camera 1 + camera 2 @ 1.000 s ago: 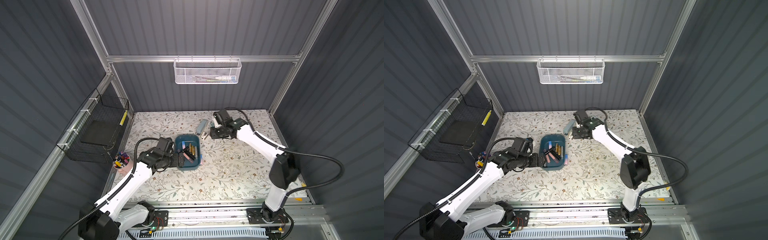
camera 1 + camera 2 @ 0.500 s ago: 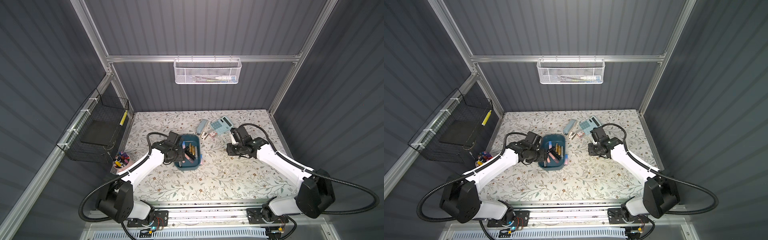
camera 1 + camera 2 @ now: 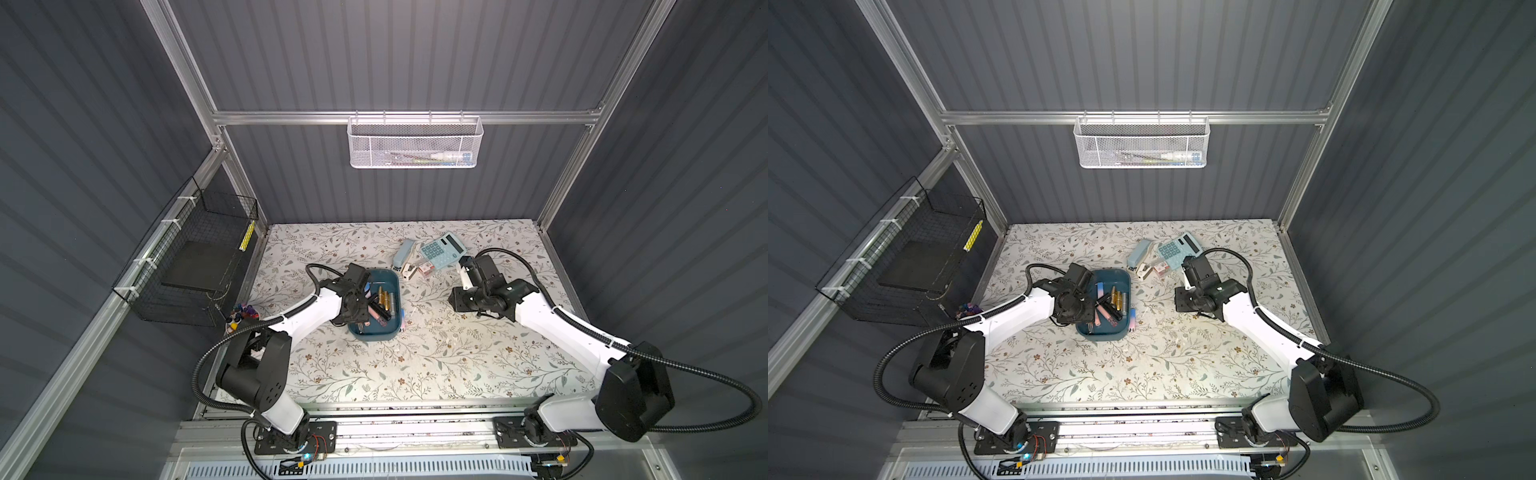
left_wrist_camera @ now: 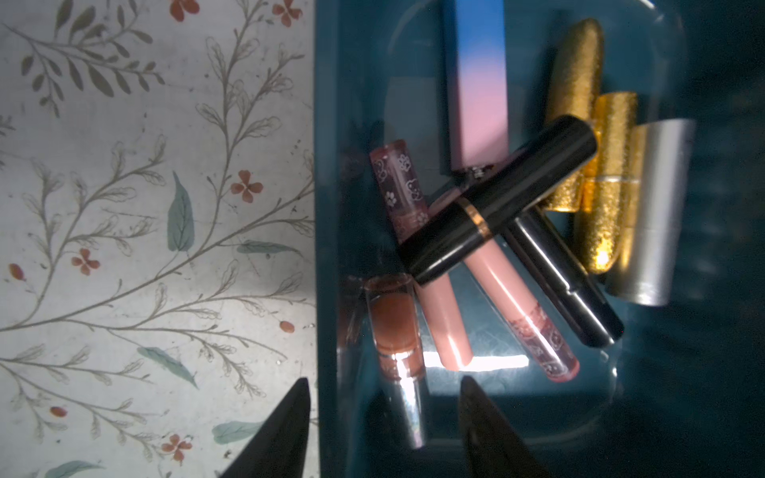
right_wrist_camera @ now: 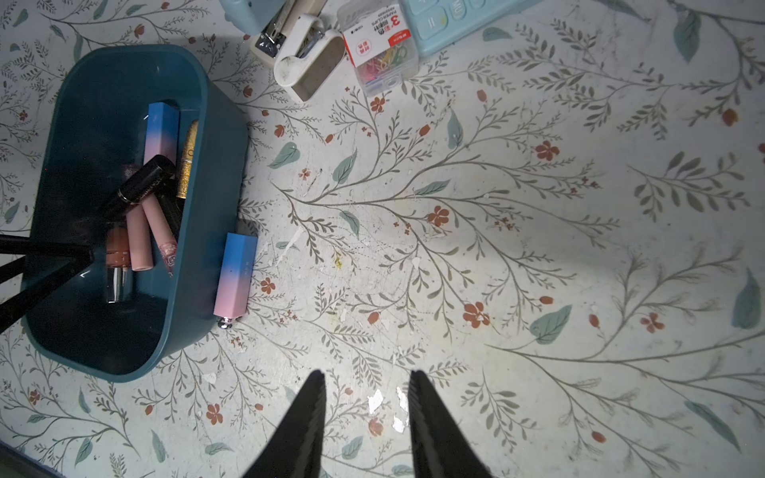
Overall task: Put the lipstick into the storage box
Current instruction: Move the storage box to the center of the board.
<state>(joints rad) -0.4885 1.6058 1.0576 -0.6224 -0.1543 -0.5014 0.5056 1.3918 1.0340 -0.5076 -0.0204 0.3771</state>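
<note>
Lipstick status: one blue-to-pink lipstick (image 5: 235,277) is out on the tabletop (image 5: 517,256), lying flat just beside the outer long wall of the storage box (image 5: 219,174), on the side that faces the right arm. Can't tell whether it actually touches the wall or there's a sliver of a gap. A pile of other lipsticks (image 4: 501,194) is inside the box.

The bit that matters is that its long axis runs parallel to that wall, with the pink end toward the arms' bases.

My right fingers (image 5: 308,409) are apart with nothing between them, over bare tabletop, and the stray lipstick lies between them and the box. My left fingers (image 4: 289,426) are also apart and clamped on nothing. They straddle the opposite long wall, one over the tabletop and one over the inside, so the whole width of the box sits between them and the stray.

So I reckon this one's for the right arm. The grip has to close across the narrow width, which puts one finger down on the wall side. That's tight, so I might nudge the lipstick clear first.
</note>
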